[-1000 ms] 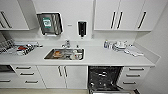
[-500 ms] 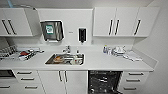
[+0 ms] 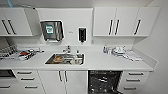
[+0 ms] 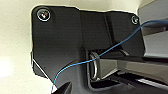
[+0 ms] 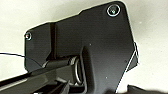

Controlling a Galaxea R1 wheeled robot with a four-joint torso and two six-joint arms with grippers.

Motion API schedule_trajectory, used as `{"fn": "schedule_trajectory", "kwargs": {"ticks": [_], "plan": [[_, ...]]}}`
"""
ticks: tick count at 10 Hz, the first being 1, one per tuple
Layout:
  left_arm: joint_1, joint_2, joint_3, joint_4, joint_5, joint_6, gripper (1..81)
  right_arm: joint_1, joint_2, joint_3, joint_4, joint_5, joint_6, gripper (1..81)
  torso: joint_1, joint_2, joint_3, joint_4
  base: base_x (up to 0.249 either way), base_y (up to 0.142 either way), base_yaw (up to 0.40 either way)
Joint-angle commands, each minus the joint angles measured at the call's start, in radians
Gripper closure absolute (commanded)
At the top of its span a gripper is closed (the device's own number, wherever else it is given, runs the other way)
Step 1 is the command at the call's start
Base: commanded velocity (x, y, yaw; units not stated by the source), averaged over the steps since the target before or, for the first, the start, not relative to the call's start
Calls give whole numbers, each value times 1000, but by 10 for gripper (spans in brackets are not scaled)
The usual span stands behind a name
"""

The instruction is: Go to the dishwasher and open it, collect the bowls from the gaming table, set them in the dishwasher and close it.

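Observation:
The dishwasher [image 3: 105,82] stands open under the white counter [image 3: 100,63], right of the sink. Its dark inside with wire racks faces me, and its door is down, running out of the lower edge of the head view. The bowls and the gaming table are out of view. The left wrist view holds the robot's dark plate and a thin blue cable [image 4: 105,51]. The right wrist view holds the same kind of plate against a pale surface.
A steel sink [image 3: 65,59] with items in it sits mid-counter. White dishes and bottles [image 3: 118,50] crowd the counter's right end, a dish rack [image 3: 10,51] the left. White cupboard doors and drawers [image 3: 135,80] flank the dishwasher, and a side wall [image 3: 160,50] closes the right.
The whole kitchenette has shifted slightly down in the head view, so the camera has tilted up a little. Nothing on the counter has moved.

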Motion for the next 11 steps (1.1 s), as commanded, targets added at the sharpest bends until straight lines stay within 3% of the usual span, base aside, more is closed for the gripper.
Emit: {"fn": "schedule_trajectory", "kwargs": {"ticks": [1, 4, 11], "plan": [[-38, 31, -81, 7, 60, 2, 10, 28, 56, -71, -14, -68, -6, 10, 0, 0, 0, 0, 0, 0, 0], [-38, 65, -150, -2, 52, 0, 10, 27, 76, -94, -14, -68, -6, 10, 0, 0, 0, 0, 0, 0, 0], [-38, 60, -149, 5, 51, 1, 10, 27, 82, -94, -13, -68, -6, 10, 0, 0, 0, 0, 0, 0, 0]]}}
